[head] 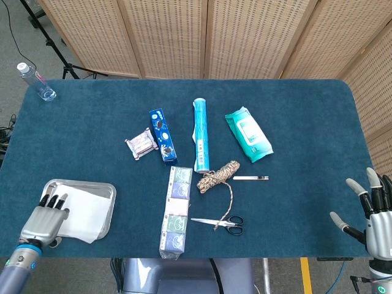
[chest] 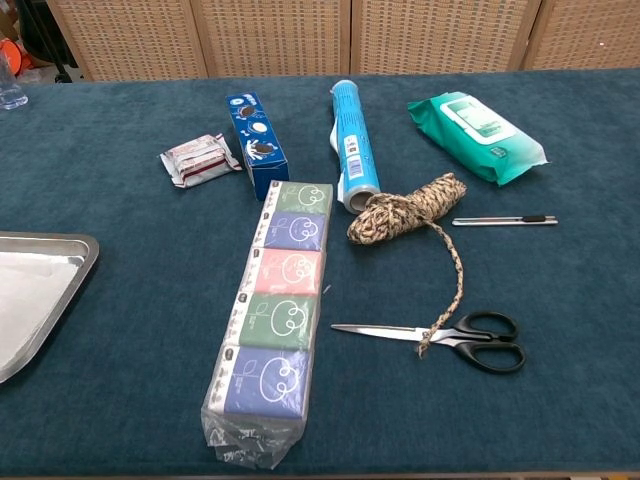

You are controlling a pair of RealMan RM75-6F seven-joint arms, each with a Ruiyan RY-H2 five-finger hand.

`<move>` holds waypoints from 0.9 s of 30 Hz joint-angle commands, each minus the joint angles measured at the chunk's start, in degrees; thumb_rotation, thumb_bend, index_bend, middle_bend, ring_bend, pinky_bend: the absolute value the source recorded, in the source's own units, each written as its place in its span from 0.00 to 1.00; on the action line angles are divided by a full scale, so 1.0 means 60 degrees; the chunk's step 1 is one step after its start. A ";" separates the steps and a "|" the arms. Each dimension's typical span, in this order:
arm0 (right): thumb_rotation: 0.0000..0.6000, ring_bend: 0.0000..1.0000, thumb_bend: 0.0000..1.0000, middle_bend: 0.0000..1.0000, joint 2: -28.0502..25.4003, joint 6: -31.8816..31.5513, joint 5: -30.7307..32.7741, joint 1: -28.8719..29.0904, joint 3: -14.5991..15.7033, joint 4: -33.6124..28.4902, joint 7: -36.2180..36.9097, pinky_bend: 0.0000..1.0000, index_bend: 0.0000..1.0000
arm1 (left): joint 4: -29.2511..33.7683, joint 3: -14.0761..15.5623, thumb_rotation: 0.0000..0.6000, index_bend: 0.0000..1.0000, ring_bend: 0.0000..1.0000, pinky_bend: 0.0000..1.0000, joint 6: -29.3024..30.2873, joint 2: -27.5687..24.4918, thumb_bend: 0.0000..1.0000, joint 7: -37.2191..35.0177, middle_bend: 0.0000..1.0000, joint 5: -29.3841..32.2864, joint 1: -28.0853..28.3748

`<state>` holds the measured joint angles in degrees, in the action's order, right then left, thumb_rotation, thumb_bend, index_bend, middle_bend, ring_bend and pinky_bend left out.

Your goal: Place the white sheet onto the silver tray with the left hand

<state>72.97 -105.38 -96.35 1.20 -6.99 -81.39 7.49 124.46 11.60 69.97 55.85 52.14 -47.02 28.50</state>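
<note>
**White sheet in the tray, left hand at its near corner**

Dark blue felt-like cloth covers the table (head: 294, 122), with pale perforated folding screens standing behind it along the top of the frame. At the lower left of the head view sits the silver tray (head: 109, 191), a shallow rectangular metal pan with rounded corners and a raised shiny rim. The white sheet (head: 82, 209) lies flat inside it, thin and matte, filling most of the pan; its lower right corner laps over the near rim. The chest view shows the same tray at the left edge, with the sheet (chest: 25, 300) resting smoothly against the bottom.

The left hand (head: 41, 222) sits at the tray's near left corner, metallic grey with dark fingertips, its fingers side by side and pointing onto the sheet's edge. Whether they pinch or merely touch the sheet cannot be told from either view. The right hand (head: 373, 211) is at the lower right edge of the frame, off the cloth, its fingers spread apart and holding nothing.

Across the middle of the table lie a long plastic-wrapped row of tissue packs (head: 176, 210), a coil of braided rope (head: 218, 176), black-handled scissors (head: 223, 223), a slim pen-like stick (head: 250, 178), a blue cylindrical tube (head: 201, 133), a blue cookie box (head: 163, 135), a small wrapped snack (head: 141, 144) and a green soft pack of wipes (head: 248, 133). A clear plastic bottle (head: 35, 80) stands at the upper left.
</note>
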 commanded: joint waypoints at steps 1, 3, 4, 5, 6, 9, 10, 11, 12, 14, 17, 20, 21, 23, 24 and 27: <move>1.00 0.00 0.05 0.00 0.0003 -0.0001 -0.0005 -0.0001 0.0003 0.0007 0.0010 0.00 0.21 | -0.0125 -0.0060 0.95 0.24 0.00 0.00 0.0001 0.0024 0.14 -0.0114 0.00 0.0042 0.0003; 1.00 0.00 0.05 0.00 0.0005 0.0010 0.0001 0.0001 0.0003 0.0014 0.0012 0.00 0.21 | -0.0205 -0.0125 0.95 0.24 0.00 0.00 0.0003 0.0055 0.13 -0.0221 0.00 0.0099 0.0008; 1.00 0.00 0.05 0.00 0.0006 0.0012 0.0003 0.0002 0.0002 0.0015 0.0012 0.00 0.21 | -0.0231 -0.0166 0.95 0.24 0.00 0.00 0.0014 0.0068 0.13 -0.0299 0.00 0.0110 0.0002; 1.00 0.00 0.05 0.00 0.0007 0.0016 0.0006 0.0003 0.0001 0.0015 0.0012 0.00 0.21 | -0.0246 -0.0208 0.95 0.24 0.00 0.00 0.0021 0.0072 0.12 -0.0386 0.00 0.0101 -0.0004; 1.00 0.00 0.05 0.00 0.0007 0.0014 0.0006 0.0004 -0.0001 0.0014 0.0016 0.00 0.21 | -0.0242 -0.0249 0.95 0.24 0.00 0.00 0.0029 0.0061 0.12 -0.0485 0.00 0.0093 -0.0014; 1.00 0.00 0.05 0.00 0.0012 0.0022 0.0018 0.0007 -0.0008 0.0022 0.0014 0.00 0.21 | -0.0134 -0.0342 0.95 0.24 0.00 0.00 -0.0105 -0.0087 0.12 -0.0882 0.00 -0.0028 -0.0017; 1.00 0.00 0.05 0.00 0.0014 0.0024 0.0020 0.0007 -0.0009 0.0023 0.0012 0.00 0.21 | -0.0104 -0.0362 0.96 0.24 0.00 0.00 -0.0174 -0.0151 0.12 -0.1021 0.00 -0.0082 -0.0016; 1.00 0.00 0.05 0.00 0.0014 0.0024 0.0018 0.0007 -0.0007 0.0022 0.0015 0.00 0.21 | -0.0078 -0.0392 0.96 0.24 0.00 0.00 -0.0230 -0.0210 0.12 -0.1178 0.00 -0.0136 -0.0021; 1.00 0.00 0.05 0.00 0.0015 0.0022 0.0017 0.0008 -0.0009 0.0021 0.0017 0.00 0.21 | -0.0068 -0.0417 0.95 0.24 0.00 0.00 -0.0255 -0.0245 0.12 -0.1291 0.00 -0.0185 -0.0031; 1.00 0.00 0.05 0.00 0.0006 0.0007 0.0022 -0.0002 -0.0011 0.0010 0.0035 0.00 0.21 | -0.0085 -0.0515 0.95 0.24 0.00 0.00 -0.0348 -0.0369 0.12 -0.1829 0.00 -0.0555 -0.0108; 1.00 0.00 0.05 0.00 -0.0014 0.0013 0.0048 -0.0011 -0.0017 -0.0009 0.0057 0.00 0.21 | -0.0190 -0.0630 0.96 0.24 0.00 0.00 -0.0502 -0.0511 0.12 -0.2727 0.00 -0.1134 -0.0270; 1.00 0.00 0.05 0.00 -0.0020 0.0044 0.0076 -0.0011 -0.0018 -0.0022 0.0047 0.00 0.21 | -0.0302 -0.0669 0.93 0.23 0.00 0.00 -0.0908 -0.0741 0.12 -0.3688 0.00 -0.1644 -0.0377; 1.00 0.00 0.05 0.00 -0.0022 0.0053 0.0079 -0.0010 -0.0015 -0.0028 0.0043 0.00 0.21 | -0.0344 -0.0673 0.91 0.22 0.00 0.00 -0.1051 -0.0812 0.12 -0.3963 0.00 -0.1785 -0.0398; 1.00 0.00 0.05 0.00 -0.0025 0.0068 0.0078 -0.0007 -0.0011 -0.0040 0.0031 0.00 0.21 | -0.0386 -0.0667 0.87 0.21 0.00 0.00 -0.1357 -0.0942 0.12 -0.4446 0.00 -0.1984 -0.0416; 1.00 0.00 0.05 0.00 -0.0023 0.0071 0.0072 -0.0005 -0.0009 -0.0044 0.0020 0.00 0.21 | -0.0396 -0.0668 0.86 0.21 0.00 0.00 -0.1544 -0.1025 0.12 -0.4729 0.00 -0.2056 -0.0419; 1.00 0.00 0.05 0.00 -0.0008 0.0068 0.0054 -0.0002 -0.0006 -0.0051 -0.0013 0.00 0.21 | -0.0432 -0.0713 0.85 0.21 0.00 0.00 -0.1990 -0.1195 0.13 -0.5434 0.00 -0.2260 -0.0408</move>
<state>72.92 -104.97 -96.02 1.19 -7.03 -81.69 7.41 122.31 7.64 60.40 49.94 22.47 -58.96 26.27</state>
